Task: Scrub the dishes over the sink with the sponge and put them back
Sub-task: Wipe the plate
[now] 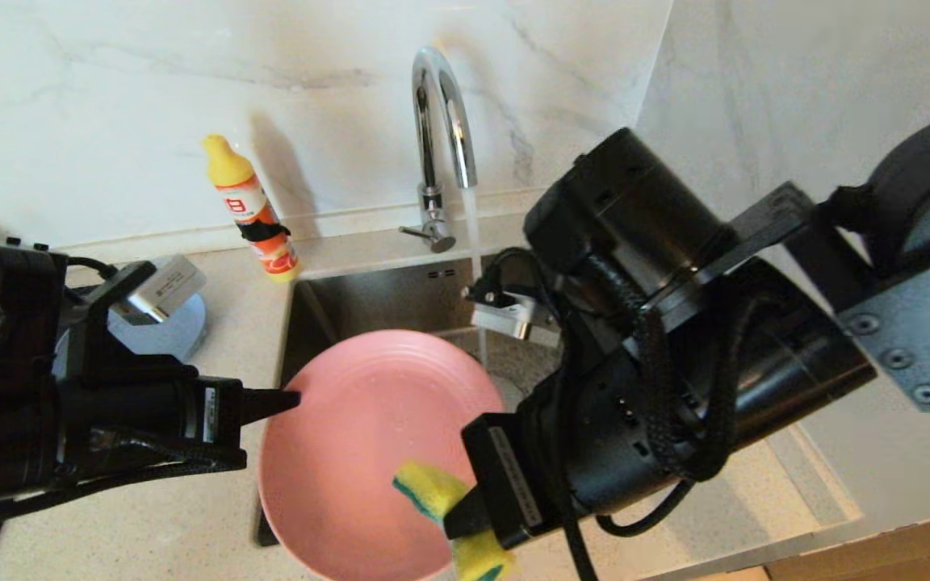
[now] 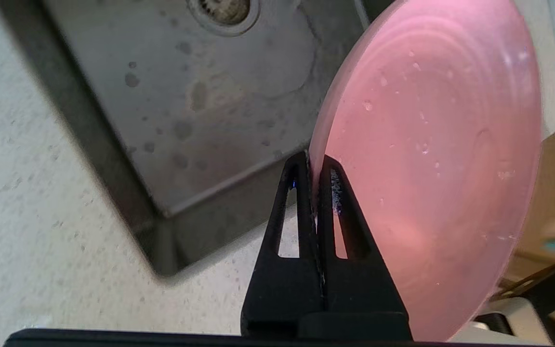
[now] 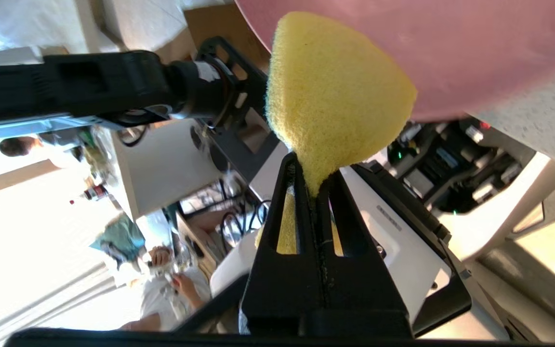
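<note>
Over the sink (image 1: 368, 303), tap (image 1: 441, 121) running. Plate (image 1: 352, 452) pinched at its rim by left gripper (image 1: 291, 398), tilted for scrubbing. Sponge (image 1: 433, 492) clamped in right gripper (image 1: 465, 516), just off its face.

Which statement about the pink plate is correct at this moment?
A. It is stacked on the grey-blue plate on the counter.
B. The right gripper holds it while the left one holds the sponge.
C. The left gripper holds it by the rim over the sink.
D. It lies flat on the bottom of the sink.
C: the left gripper is shut on the rim of the pink plate, held above the sink, while the right gripper pinches the sponge.
</note>
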Robot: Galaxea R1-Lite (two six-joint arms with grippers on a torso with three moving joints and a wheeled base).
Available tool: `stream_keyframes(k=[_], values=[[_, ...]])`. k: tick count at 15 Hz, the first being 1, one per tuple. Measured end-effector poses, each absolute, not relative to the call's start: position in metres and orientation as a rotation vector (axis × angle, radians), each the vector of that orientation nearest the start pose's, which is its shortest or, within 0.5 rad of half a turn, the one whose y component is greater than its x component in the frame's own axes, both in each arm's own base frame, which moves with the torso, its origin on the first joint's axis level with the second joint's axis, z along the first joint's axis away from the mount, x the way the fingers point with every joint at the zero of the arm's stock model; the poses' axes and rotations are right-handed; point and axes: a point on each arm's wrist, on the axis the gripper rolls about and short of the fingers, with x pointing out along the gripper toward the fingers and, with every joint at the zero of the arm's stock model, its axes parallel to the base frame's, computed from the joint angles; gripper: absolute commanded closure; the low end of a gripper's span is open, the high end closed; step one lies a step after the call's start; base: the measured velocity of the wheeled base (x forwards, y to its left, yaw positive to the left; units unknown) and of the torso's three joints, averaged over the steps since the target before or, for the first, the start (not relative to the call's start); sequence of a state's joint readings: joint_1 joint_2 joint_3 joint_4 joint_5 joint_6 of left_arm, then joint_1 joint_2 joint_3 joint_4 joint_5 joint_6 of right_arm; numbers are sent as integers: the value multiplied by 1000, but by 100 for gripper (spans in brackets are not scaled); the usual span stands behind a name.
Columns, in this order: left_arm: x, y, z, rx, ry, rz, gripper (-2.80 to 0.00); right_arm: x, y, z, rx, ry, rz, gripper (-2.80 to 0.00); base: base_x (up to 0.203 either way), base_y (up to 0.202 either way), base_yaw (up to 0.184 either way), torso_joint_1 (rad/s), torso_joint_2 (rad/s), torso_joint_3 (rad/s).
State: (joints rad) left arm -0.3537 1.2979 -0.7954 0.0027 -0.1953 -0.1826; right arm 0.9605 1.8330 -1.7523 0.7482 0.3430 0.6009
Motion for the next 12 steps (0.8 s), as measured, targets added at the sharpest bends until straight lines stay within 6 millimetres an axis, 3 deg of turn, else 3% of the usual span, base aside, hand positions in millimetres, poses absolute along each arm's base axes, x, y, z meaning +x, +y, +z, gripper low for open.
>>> stream_keyframes(k=[7, 12], values=[[180, -78, 205, -83, 507, -540, 0, 195, 318, 250, 171, 1233, 917, 0, 0, 0, 0, 0, 0, 0], [176, -82, 202, -60, 515, -567, 0, 190, 338, 232, 132, 1275, 928, 0, 0, 0, 0, 0, 0, 0]])
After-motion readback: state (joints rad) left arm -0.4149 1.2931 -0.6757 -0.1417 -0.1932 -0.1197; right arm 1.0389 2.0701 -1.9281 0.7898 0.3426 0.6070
